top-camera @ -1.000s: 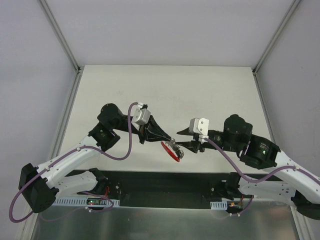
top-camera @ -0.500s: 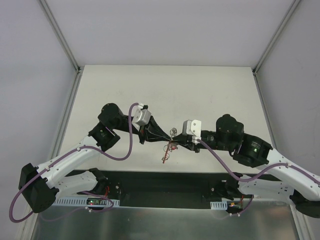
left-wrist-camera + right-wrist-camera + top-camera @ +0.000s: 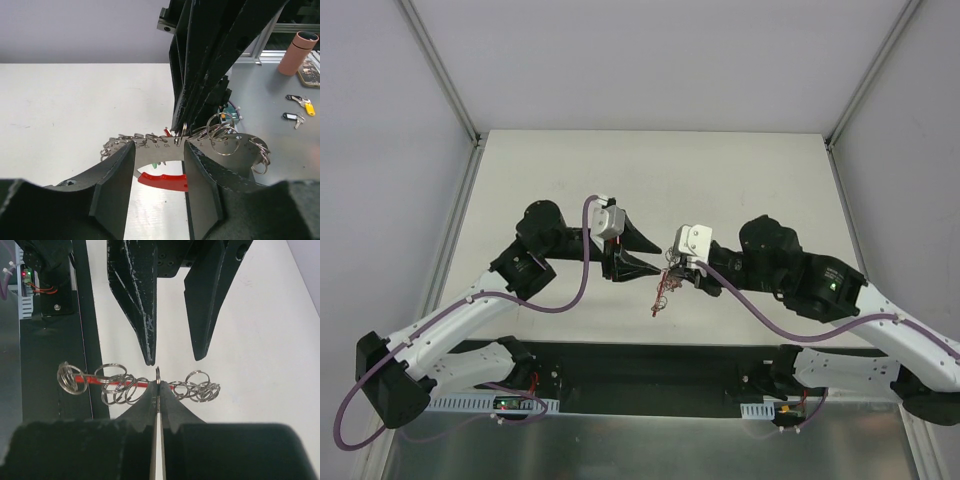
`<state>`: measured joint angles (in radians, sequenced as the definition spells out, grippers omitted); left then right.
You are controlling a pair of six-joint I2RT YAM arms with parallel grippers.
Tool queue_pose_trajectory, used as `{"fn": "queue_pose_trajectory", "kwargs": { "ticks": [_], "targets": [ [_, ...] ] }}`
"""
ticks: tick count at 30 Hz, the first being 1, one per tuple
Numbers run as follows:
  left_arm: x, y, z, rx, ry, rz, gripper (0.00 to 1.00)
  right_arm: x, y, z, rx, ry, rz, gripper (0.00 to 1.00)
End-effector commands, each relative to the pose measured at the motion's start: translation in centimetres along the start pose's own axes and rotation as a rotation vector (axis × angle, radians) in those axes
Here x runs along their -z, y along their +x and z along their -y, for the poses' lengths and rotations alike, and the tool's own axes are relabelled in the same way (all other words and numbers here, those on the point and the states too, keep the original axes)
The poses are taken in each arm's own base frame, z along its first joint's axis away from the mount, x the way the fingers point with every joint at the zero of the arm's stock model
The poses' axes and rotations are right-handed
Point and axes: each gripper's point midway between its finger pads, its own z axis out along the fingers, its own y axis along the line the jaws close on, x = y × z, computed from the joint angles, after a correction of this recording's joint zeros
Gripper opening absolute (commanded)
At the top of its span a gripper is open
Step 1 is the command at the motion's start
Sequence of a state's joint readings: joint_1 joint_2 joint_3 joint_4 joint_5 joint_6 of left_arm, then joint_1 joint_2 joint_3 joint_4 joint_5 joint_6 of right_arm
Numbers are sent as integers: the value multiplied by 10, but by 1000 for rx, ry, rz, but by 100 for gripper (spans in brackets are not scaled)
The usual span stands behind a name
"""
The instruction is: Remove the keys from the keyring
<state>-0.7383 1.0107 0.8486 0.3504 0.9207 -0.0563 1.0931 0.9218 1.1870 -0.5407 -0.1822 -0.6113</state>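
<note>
Keyring (image 3: 664, 283) hangs over the table (image 3: 570, 170) between my arms: right gripper (image 3: 158, 386) clamped on one wire ring, left gripper (image 3: 656, 259) spread wide facing it (not touching, as far as I see).

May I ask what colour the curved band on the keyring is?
Red; the band shows best in the left wrist view.

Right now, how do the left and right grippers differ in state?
The left gripper has open jaws; the right gripper has shut jaws. The left gripper holds nothing; the right gripper pinches the keyring. Both face each other, tips nearly meeting at that ring.
</note>
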Motion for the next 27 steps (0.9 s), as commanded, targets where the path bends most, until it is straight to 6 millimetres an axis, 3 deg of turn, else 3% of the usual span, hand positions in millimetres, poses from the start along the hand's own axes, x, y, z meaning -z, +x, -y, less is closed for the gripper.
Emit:
{"fn": "queue_pose_trajectory", "kwargs": {
  "ticks": [1,14,20,27],
  "targets": [
    [5,-22,-5,-56,-65,11,43,14,-11,8,-9,29,-48,1],
    [4,-20,-2,-43,-51,-20,39,4,-16,12,-84,34,-107,1],
    [-3,-14,2,-11,-9,-36,31,-1,-18,13,-87,34,-120,1],
    [-5,-4,-1,11,-9,-55,29,-6,-17,16,-83,47,-134,1]
  ]
}}
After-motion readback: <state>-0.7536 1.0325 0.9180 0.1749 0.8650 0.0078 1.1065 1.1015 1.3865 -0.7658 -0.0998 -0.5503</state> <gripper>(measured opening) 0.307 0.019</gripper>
